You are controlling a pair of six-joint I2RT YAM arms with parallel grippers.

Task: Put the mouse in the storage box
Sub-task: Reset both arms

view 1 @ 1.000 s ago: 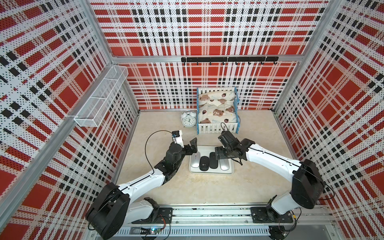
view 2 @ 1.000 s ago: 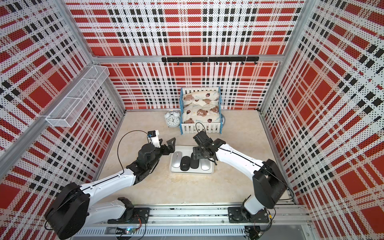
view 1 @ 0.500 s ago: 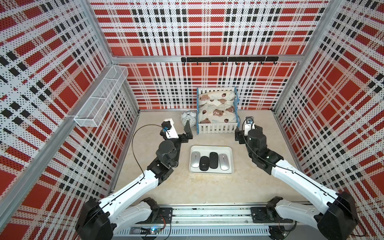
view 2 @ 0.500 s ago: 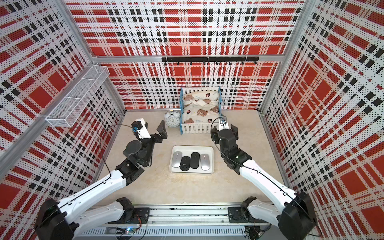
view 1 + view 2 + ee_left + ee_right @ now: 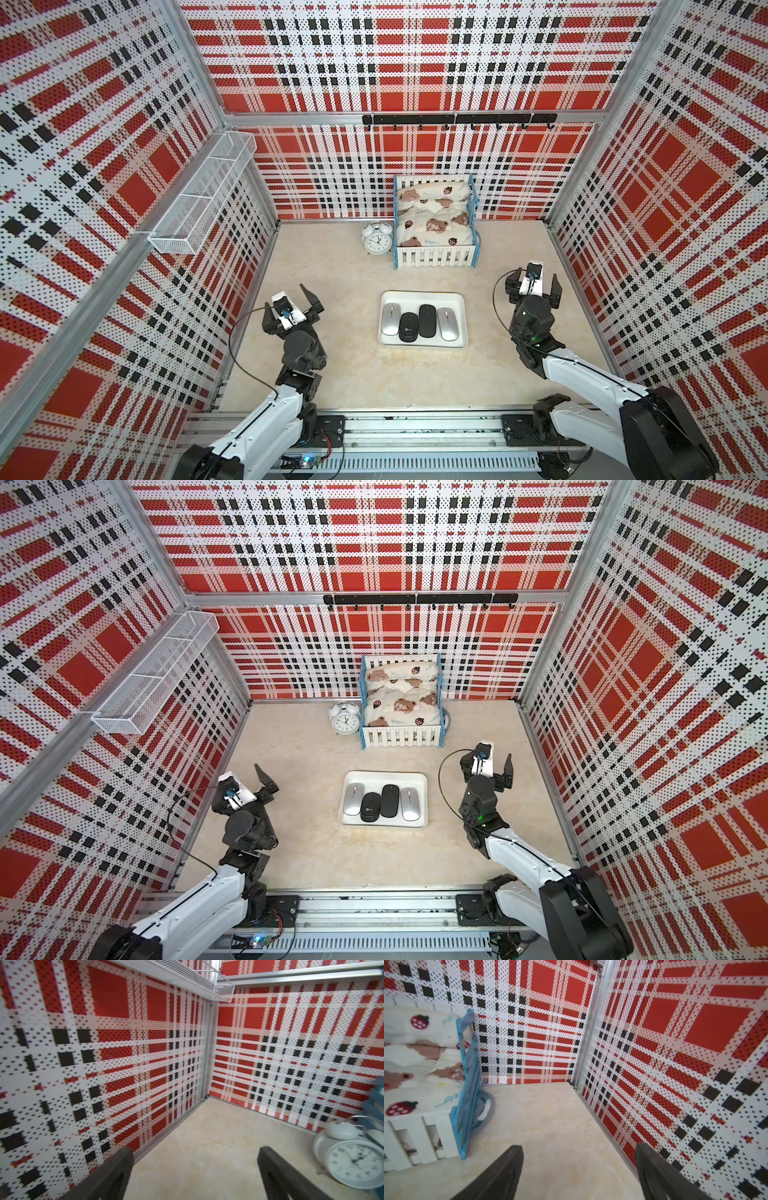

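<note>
In both top views only, 4 mice [image 5: 427, 320]

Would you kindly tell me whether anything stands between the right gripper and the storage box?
Nothing visible does: only tabletop separates the open right gripper from the storage box. The toy bed stands farther back, off that path.

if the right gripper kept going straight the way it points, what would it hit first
Likely nothing close: the right gripper points over bare table toward the far corner post. The toy bed lies off to the side. Depth is unclear.
</note>
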